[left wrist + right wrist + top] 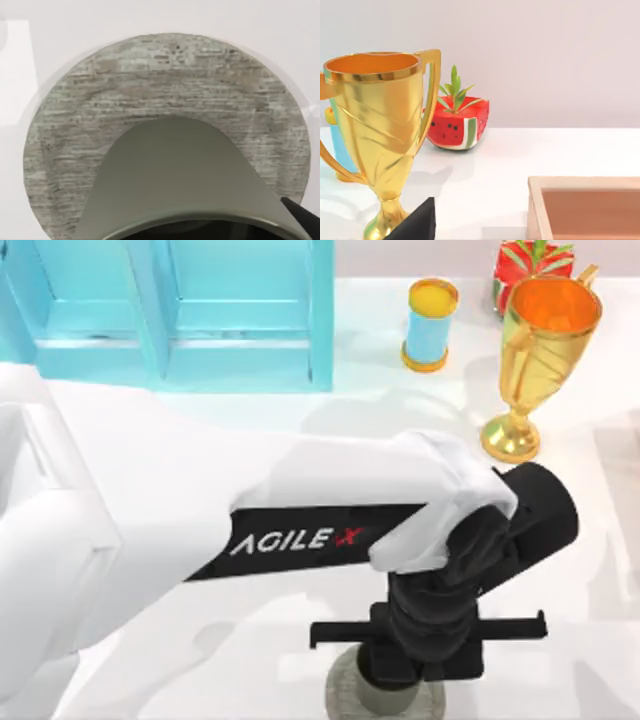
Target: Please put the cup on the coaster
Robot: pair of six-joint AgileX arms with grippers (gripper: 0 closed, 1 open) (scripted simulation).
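- A white desk (200,470) seen from above, with the left arm reaching across it toward the near edge, right of centre.
- The left gripper (395,680) points straight down over the coaster (345,702), a flat, mottled grey disc at the desk's near edge.
- The cup (175,175), plain olive-grey, shows in the left wrist view directly in front of the camera, its wall rising over the middle of the coaster (165,80); the disc's stone-like face rings it on all sides that show.
- Whether the cup's base already rests on the coaster or hangs just above it cannot be told.
- The left gripper's fingers cannot be judged either — one dark tip shows beside the cup's rim, so it may be pinching the cup, but the contact is hidden.
- At the far right of the desk stand a gold trophy (545,350), a blue cylinder (430,325) with yellow rims and a watermelon-shaped planter (457,125); a turquoise shelf unit (170,310) sits at the far left.
- A wooden tray (585,205) shows in the right wrist view, near the trophy (380,130).
- Risk, as a judgement: letting go while the cup is still off the disc could make it drop and tip, and a sideways pull on withdrawing could drag it toward the coaster's rim.
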